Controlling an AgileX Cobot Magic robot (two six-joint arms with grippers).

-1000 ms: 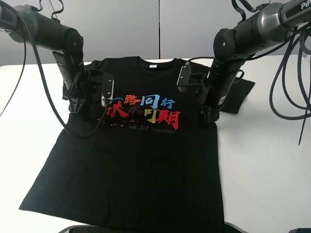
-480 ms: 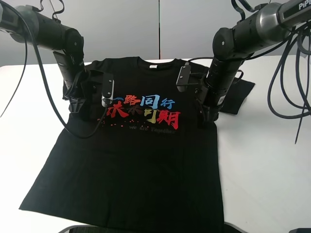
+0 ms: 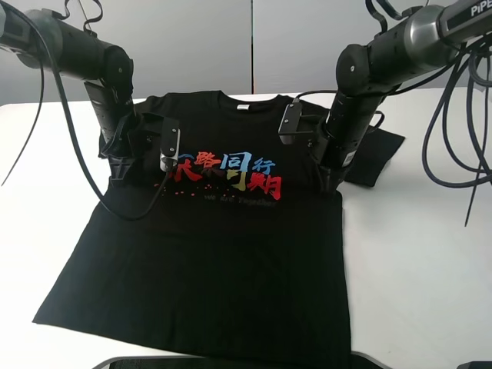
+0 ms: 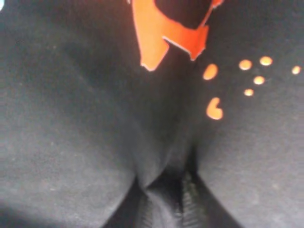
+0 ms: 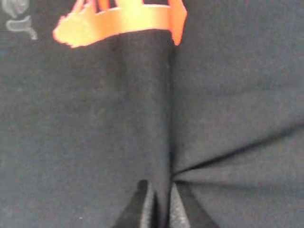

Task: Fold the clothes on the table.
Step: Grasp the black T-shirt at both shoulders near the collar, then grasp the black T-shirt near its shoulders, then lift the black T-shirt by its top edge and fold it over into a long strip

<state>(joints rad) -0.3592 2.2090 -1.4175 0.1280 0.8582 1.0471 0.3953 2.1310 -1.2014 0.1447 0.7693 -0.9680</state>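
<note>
The black T-shirt (image 3: 207, 261) lies chest-up on the white table (image 3: 415, 254), its red, blue and yellow characters (image 3: 227, 173) showing. My left gripper (image 3: 132, 171) is shut on a pinch of the shirt at its left side, beside the print; the left wrist view shows the cloth (image 4: 95, 118) bunched between the fingertips (image 4: 164, 202). My right gripper (image 3: 329, 184) is shut on a pinch of the shirt at its right side; the right wrist view shows a fold of cloth (image 5: 142, 118) running into the closed tips (image 5: 159, 204). The right sleeve (image 3: 377, 154) lies spread on the table.
Black cables (image 3: 461, 115) hang at the right above the table. A dark edge (image 3: 154, 363) shows at the table's front. White tabletop extends on both sides of the shirt.
Both grippers have drawn the shirt's chest slightly up and back; the print has shifted toward the collar and the hem has slid a little away from the front edge.
</note>
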